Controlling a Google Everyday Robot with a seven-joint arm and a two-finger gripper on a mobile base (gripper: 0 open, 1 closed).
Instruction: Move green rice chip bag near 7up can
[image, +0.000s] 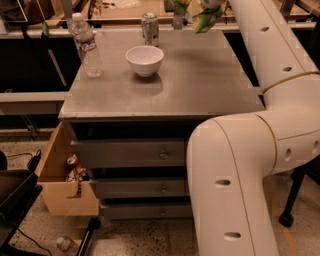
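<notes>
Carry step, as we read it: bag is lifted, not yet placed. Hand (205, 5) sits at the top edge of the camera view, over the far right part of the bench (200, 85), and is mostly cropped. What we can see of it is clamped on the green rice chip bag (202, 20), which hangs crumpled below it, clear of the bench surface.

7up can (150, 27) stands upright at the far edge of the bench, left of the bag and apart from it. White bowl (144, 60) sits just in front of the can. Water bottle (86, 45) stands well left, near the left edge.

Next move, in our judgement: shift the hand left toward the can, lower onto the bare bench just right of it, then release. The bowl blocks the front side, so right of the can is the free slot. The bag is wide and floppy, so we'd stop short of contact to avoid tipping the can.
</notes>
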